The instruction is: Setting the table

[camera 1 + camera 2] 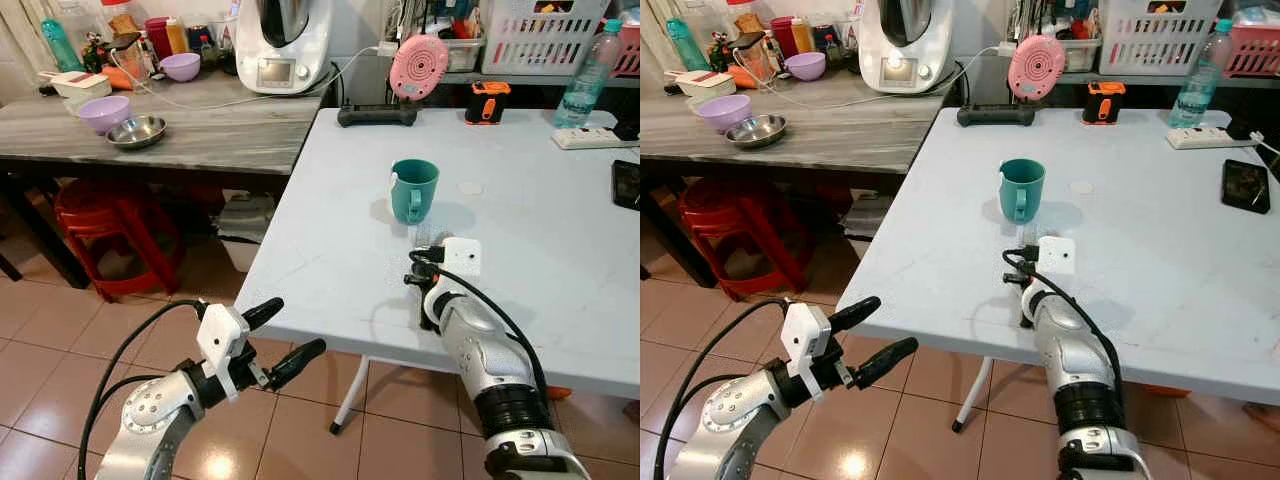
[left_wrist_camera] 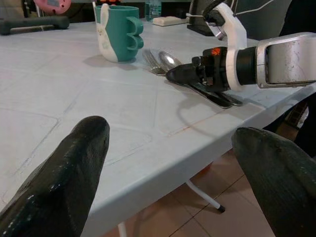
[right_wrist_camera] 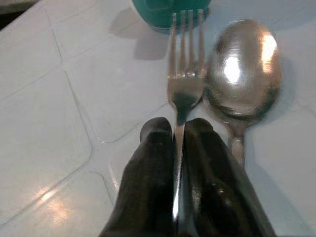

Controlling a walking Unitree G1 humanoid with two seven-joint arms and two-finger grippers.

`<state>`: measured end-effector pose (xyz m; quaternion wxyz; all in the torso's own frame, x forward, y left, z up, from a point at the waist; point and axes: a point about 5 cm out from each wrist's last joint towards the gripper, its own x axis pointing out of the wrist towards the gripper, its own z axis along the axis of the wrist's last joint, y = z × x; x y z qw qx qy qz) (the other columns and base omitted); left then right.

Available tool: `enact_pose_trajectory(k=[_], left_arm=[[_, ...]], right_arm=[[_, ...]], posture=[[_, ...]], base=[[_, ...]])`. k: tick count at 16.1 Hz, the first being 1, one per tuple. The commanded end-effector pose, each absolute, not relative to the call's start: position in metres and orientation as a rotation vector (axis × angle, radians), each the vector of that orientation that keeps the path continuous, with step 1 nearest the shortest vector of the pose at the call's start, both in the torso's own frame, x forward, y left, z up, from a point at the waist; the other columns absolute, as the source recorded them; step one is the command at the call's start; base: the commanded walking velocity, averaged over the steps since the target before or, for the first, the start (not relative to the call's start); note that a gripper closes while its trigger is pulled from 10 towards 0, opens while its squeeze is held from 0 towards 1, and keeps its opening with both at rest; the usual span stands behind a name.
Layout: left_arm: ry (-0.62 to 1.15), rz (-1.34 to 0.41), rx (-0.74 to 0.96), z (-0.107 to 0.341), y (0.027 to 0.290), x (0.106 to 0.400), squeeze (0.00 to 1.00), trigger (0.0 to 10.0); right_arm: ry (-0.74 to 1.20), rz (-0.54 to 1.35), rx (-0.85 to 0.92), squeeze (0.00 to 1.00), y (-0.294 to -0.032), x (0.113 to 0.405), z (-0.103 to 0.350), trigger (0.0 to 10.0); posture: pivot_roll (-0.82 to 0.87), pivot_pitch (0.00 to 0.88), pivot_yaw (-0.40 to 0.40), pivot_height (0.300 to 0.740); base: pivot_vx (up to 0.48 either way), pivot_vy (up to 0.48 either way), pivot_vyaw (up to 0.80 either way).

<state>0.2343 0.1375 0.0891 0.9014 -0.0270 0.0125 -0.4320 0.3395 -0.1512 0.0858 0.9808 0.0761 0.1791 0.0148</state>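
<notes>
A teal mug (image 1: 413,190) stands near the middle of the white table (image 1: 560,280). Just on my side of it lie a fork (image 3: 185,74) and a spoon (image 3: 244,64) side by side, heads towards the mug. My right gripper (image 3: 175,133) rests low on the table, shut on the fork's handle; in the left wrist view the right gripper (image 2: 173,75) lies over the cutlery. My left gripper (image 1: 300,325) hangs open and empty just off the table's front left edge, above the floor.
A grey counter (image 1: 220,135) adjoins the table on the left, with purple bowls (image 1: 104,112), a steel bowl (image 1: 137,131) and a kitchen machine (image 1: 283,45). A red stool (image 1: 110,225) stands beneath. A water bottle (image 1: 590,75), power strip (image 1: 595,137) and phone (image 1: 627,184) sit far right.
</notes>
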Motion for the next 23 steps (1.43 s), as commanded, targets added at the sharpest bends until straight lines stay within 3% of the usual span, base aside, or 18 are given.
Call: enact_pose_trajectory(k=[1,11,14,20,21,22,23], left_arm=[[0.011,-0.906,-0.023,0.093,0.139,0.237,0.0,10.0],[-0.004,-0.908,-0.009,0.095,0.139,0.239,0.0,10.0],[-0.032,-0.809,-0.03,0.097,0.144,0.241,0.0,10.0],[-0.084,-0.595,-0.067,0.1,0.156,0.261,0.0,10.0],[-0.08,-0.544,-0.073,0.099,0.159,0.266,0.0,10.0],[-0.066,-0.466,-0.073,0.098,0.165,0.272,0.0,10.0],[-0.047,-0.397,-0.083,0.095,0.169,0.276,0.0,10.0]], right_arm=[[0.441,0.035,0.175,0.0,-0.147,0.334,0.07,0.0],[0.375,-0.038,0.32,0.0,-0.144,0.34,0.088,0.0],[0.274,-0.073,0.384,0.0,-0.146,0.336,0.108,0.0],[0.124,-0.014,0.23,0.0,-0.137,0.317,0.126,0.0],[0.115,-0.022,0.223,0.0,-0.137,0.312,0.124,1.4],[0.1,-0.038,0.217,0.0,-0.138,0.309,0.125,9.2],[0.081,-0.047,0.203,0.0,-0.14,0.306,0.128,10.0]], posture=[[-0.08,0.0,0.098,0.74],[-0.08,0.0,0.09,0.74],[-0.09,0.0,0.086,0.74],[-0.1,0.0,0.087,0.74],[-0.1,0.0,0.086,0.74],[-0.1,0.0,0.085,0.74],[-0.1,0.0,0.083,0.74]], base=[[0.0,0.0,0.0],[0.0,0.0,0.0],[0.0,0.0,0.0],[0.0,0.0,0.0],[0.0,0.0,0.0],[0.0,0.0,0.0],[0.0,0.0,0.0]])
